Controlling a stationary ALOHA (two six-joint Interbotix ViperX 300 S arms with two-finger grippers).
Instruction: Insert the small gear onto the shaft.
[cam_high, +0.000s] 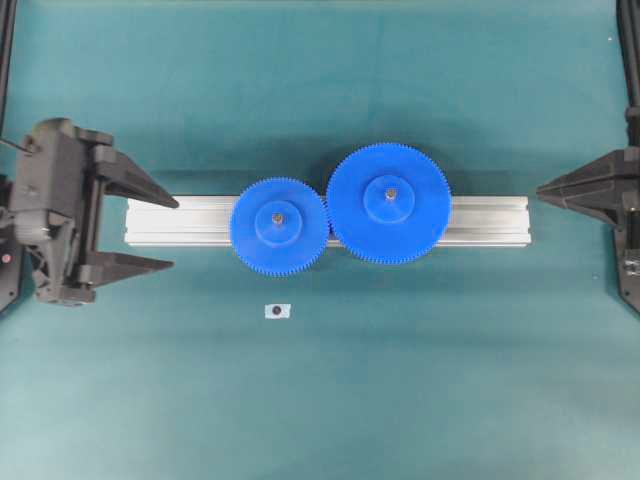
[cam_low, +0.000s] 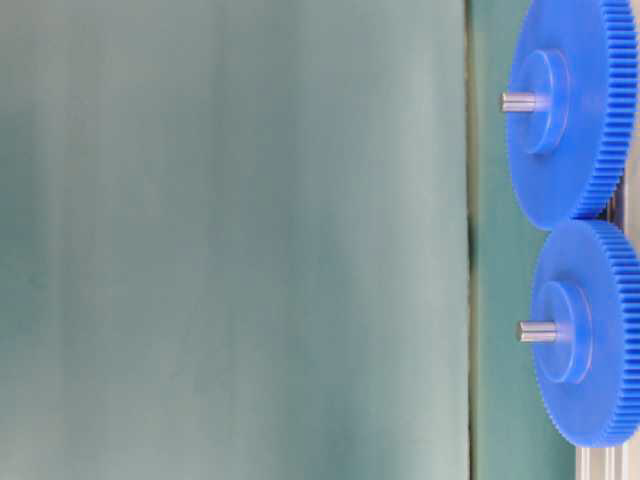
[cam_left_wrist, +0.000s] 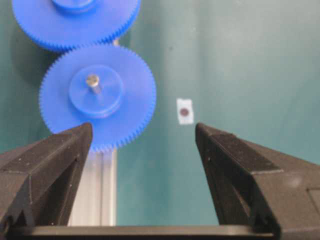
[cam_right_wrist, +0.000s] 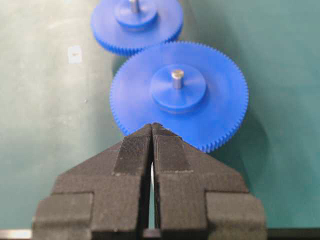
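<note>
The small gear (cam_high: 258, 240) sits on the shaft (cam_high: 278, 216), whose metal tip pokes up through the raised hub. Its teeth mesh with the larger blue gear (cam_high: 388, 203) to its right. The left wrist view shows the small gear (cam_left_wrist: 125, 95) and the shaft (cam_left_wrist: 92, 80) just ahead of my left gripper (cam_left_wrist: 144, 129). That gripper (cam_high: 172, 234) is open and empty, left of the gear, straddling the rail's end. My right gripper (cam_high: 540, 192) is shut on nothing, off the rail's right end, and points at the larger gear (cam_right_wrist: 215, 95) in its wrist view.
Both gears stand on a silver aluminium rail (cam_high: 180, 220) lying across the teal mat. A small white sticker with a dark dot (cam_high: 277, 311) lies in front of the small gear. In the table-level view the small gear (cam_low: 600, 390) is the lower one.
</note>
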